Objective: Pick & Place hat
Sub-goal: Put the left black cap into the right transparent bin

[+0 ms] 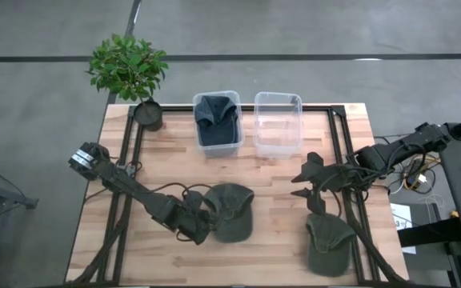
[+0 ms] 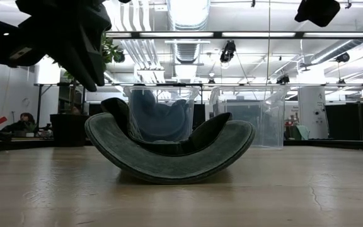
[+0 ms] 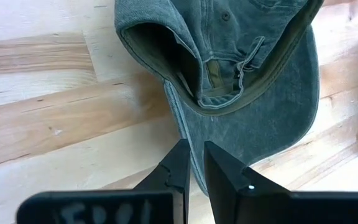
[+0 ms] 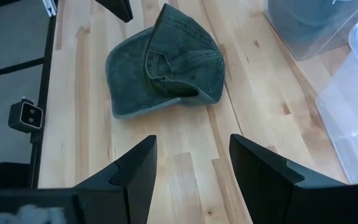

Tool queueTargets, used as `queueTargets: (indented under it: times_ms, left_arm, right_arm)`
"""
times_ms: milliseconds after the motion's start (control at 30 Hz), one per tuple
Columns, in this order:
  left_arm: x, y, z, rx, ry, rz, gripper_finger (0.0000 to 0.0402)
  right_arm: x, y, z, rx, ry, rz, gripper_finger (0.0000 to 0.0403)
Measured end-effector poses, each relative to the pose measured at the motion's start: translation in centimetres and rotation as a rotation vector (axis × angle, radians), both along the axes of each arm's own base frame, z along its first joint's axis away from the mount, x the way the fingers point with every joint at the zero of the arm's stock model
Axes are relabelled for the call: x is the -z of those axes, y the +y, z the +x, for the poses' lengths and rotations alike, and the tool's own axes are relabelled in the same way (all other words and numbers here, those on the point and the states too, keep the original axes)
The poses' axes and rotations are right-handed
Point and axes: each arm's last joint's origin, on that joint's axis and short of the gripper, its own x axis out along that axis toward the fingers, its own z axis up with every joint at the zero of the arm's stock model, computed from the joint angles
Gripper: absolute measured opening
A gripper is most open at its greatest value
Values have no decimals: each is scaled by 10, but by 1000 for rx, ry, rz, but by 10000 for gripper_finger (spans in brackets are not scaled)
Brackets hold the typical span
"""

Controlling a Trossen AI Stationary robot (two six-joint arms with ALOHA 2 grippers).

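Two green hats lie on the wooden tabletop (image 1: 278,184). The centre hat (image 1: 229,210) rests near the middle, crown flattened, brim curling upward in the low view. The left end effector (image 3: 193,167) hovers above this hat's edge; its fingers are nearly together with the brim edge well below them, so it is holding nothing. The hat itself is not raised; it rests flat on the wood. The second hat (image 1: 329,244) lies near the right front corner, untouched. The right end effector (image 1: 310,182) hovers above the tabletop just beyond that hat, fingers partly open and holding nothing, seemingly waiting its turn. At the far side stand two clear bins: the left bin (image 1: 218,122) already holds dark cloth, the right bin (image 1: 278,122) looks bare, which makes it the likely destination. A potted plant (image 1: 128,70) stands at the far left corner.
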Motion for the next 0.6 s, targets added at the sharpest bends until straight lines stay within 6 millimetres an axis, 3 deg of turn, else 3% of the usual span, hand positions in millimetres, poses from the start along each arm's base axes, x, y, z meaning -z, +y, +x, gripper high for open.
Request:
queueTargets:
  times_ms: [600]
  left_arm:
    - [0,1,0,-17,-13,17,39]
  right_arm:
    - [0,0,0,0,1,-1,196]
